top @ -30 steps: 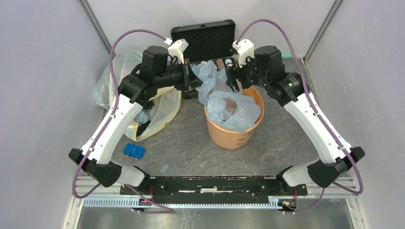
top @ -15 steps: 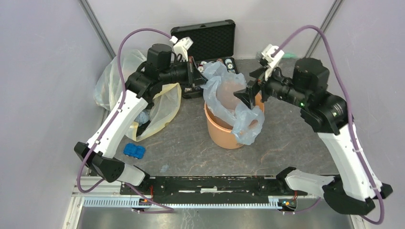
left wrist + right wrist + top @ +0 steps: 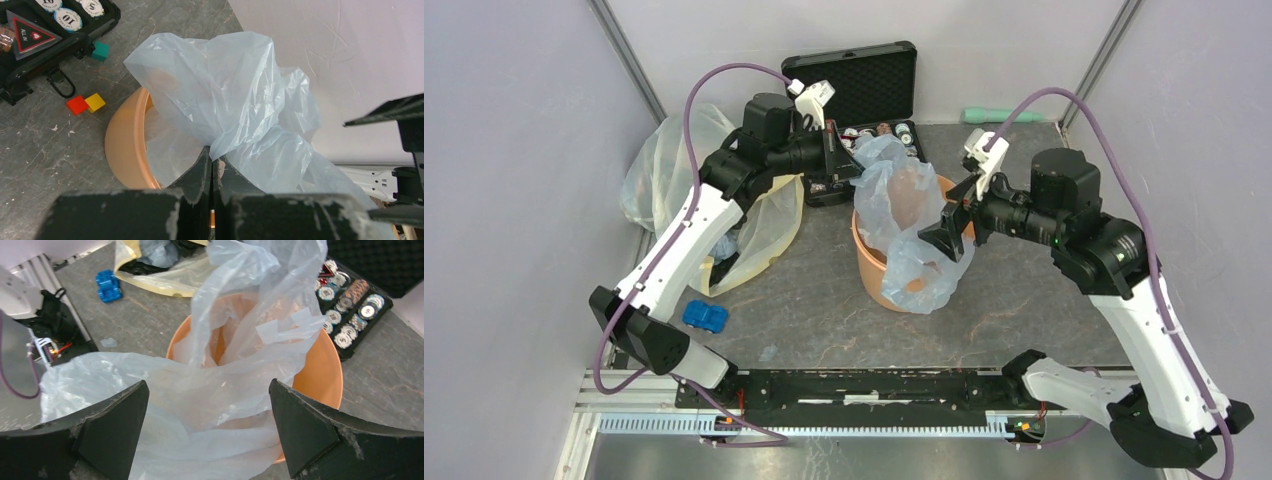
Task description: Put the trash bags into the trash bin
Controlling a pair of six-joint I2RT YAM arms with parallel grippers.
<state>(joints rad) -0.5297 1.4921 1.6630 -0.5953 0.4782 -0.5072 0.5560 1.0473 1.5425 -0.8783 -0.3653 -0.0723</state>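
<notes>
The pale blue trash bag (image 3: pixel 894 195) hangs over and partly inside the orange trash bin (image 3: pixel 879 280) in the middle of the table. My left gripper (image 3: pixel 842 158) is shut on the bag's far top edge and holds it up; in the left wrist view (image 3: pixel 212 152) the closed fingers pinch the bag (image 3: pixel 225 95) above the bin (image 3: pixel 122 150). My right gripper (image 3: pixel 949 228) is open at the bin's right rim, with bag draped over the near side. In the right wrist view (image 3: pixel 207 405) its fingers (image 3: pixel 300 425) stand wide apart above the bag (image 3: pixel 200 390) and bin (image 3: pixel 320 370).
An open black foam-lined case (image 3: pixel 854 85) with poker chips stands at the back. A large yellowish bag (image 3: pixel 759 225) lies at the left. A blue toy car (image 3: pixel 705 316) sits front left. Small red, yellow and teal blocks (image 3: pixel 85 104) lie beside the case. A green tube (image 3: pixel 999 116) lies back right.
My right gripper opened a little wider and moved toward the front, rising a little. The bag has draped further over the bin's near side. My left gripper still holds the bag.
</notes>
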